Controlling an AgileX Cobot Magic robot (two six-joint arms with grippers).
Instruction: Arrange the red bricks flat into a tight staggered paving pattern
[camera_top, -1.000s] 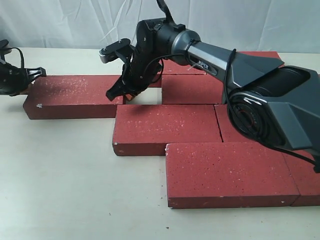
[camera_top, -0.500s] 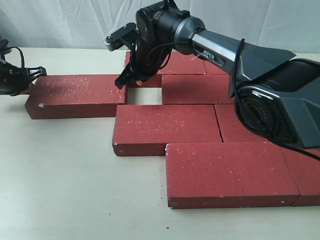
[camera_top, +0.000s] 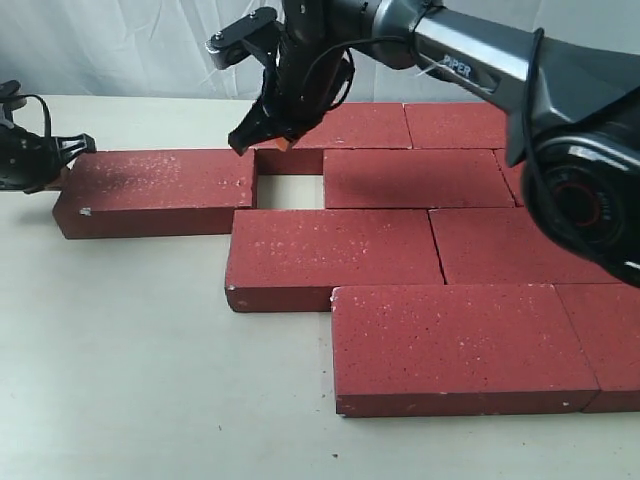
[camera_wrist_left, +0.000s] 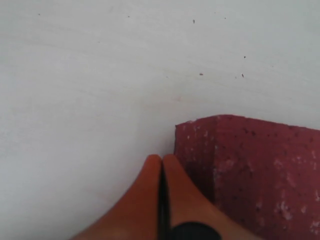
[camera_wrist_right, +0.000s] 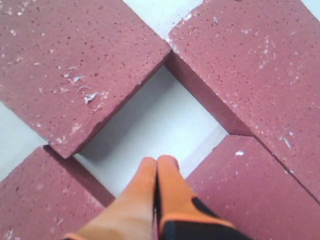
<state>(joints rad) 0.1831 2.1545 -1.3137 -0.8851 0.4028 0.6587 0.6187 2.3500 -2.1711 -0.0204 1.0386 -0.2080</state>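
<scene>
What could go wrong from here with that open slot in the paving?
1. The shut left gripper sits at a corner of the leftmost red brick, not mid-end; a push there may twist it rather than close the gap.
2. The shut right gripper hangs above that gap; descending, it could block the brick.

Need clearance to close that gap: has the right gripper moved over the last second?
Yes. The right gripper rose from the gap, beside the left brick's end, up and back toward the far row.

Left hand (camera_top: 68, 150) partly cut off by frame edge, rightmost red bricks (camera_top: 605, 340) cropped at the side
</scene>
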